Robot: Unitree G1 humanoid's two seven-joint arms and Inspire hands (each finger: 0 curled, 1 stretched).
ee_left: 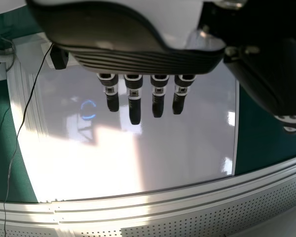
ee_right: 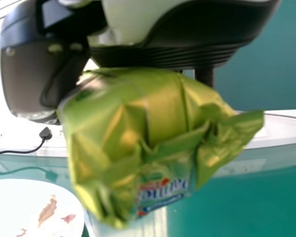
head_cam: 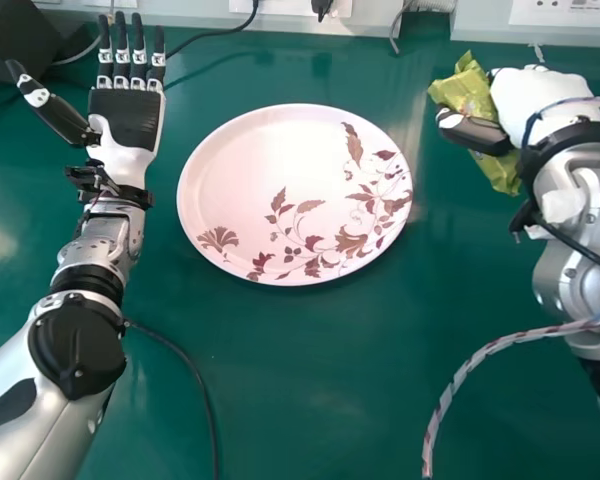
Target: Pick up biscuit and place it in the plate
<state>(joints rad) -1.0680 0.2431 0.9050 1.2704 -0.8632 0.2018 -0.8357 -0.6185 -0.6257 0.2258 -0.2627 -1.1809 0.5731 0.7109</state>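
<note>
My right hand (head_cam: 480, 130) is at the right of the head view, curled round the biscuit (head_cam: 502, 172), a crumpled green-gold packet, to the right of the plate (head_cam: 270, 150). This round plate is pinkish white with brown leaf patterns and holds nothing. In the right wrist view the biscuit (ee_right: 138, 123) hangs against the right hand (ee_right: 44, 74), its thumb pressed to one side; the fingers behind are mostly hidden. My left hand (head_cam: 127, 118) is held above the table, palm up, left of the plate, fingers straight; the left wrist view shows the left hand (ee_left: 134, 106) too.
Sockets and cables line the back edge of the green table (head_cam: 310, 400). A dark box (head_cam: 18, 38) stands at the back left. A black cable (head_cam: 195, 375) runs beside my left forearm, and a braided cable (head_cam: 460, 375) hangs by the right arm.
</note>
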